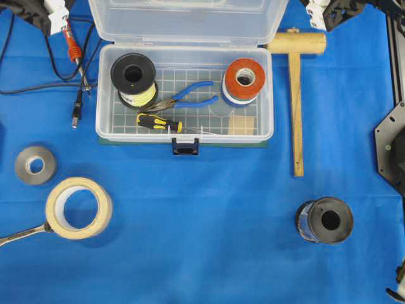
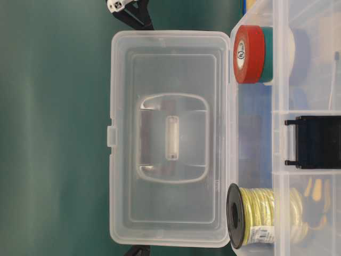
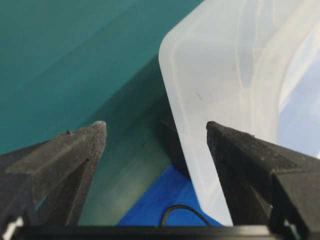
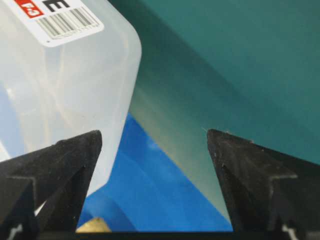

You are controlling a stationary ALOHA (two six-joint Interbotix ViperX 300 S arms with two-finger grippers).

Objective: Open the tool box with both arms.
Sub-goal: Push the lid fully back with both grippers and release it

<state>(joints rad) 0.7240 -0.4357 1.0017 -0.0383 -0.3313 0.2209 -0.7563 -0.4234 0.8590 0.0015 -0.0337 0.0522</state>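
The clear tool box [image 1: 183, 136] stands open on the blue cloth, with its lid [image 1: 183, 22] swung up and back and its dark blue latch [image 1: 185, 147] hanging at the front. Inside lie a black spool of yellow wire [image 1: 133, 79], red tape rolls [image 1: 245, 80], blue-handled pliers [image 1: 190, 95] and a screwdriver [image 1: 158, 122]. My left gripper [image 3: 155, 127] is open beside the lid's corner [image 3: 225, 65], holding nothing. My right gripper [image 4: 153, 134] is open beside the other lid corner [image 4: 65, 85], also empty. In the overhead view only the arms' white fittings show at the top corners.
A wooden mallet [image 1: 295, 95] lies right of the box. A black spool [image 1: 324, 220] stands at the front right. A masking tape roll [image 1: 79, 208], a grey roll [image 1: 35, 164] and a wrench [image 1: 22, 234] lie at the front left. Cables [image 1: 76, 63] lie left of the box.
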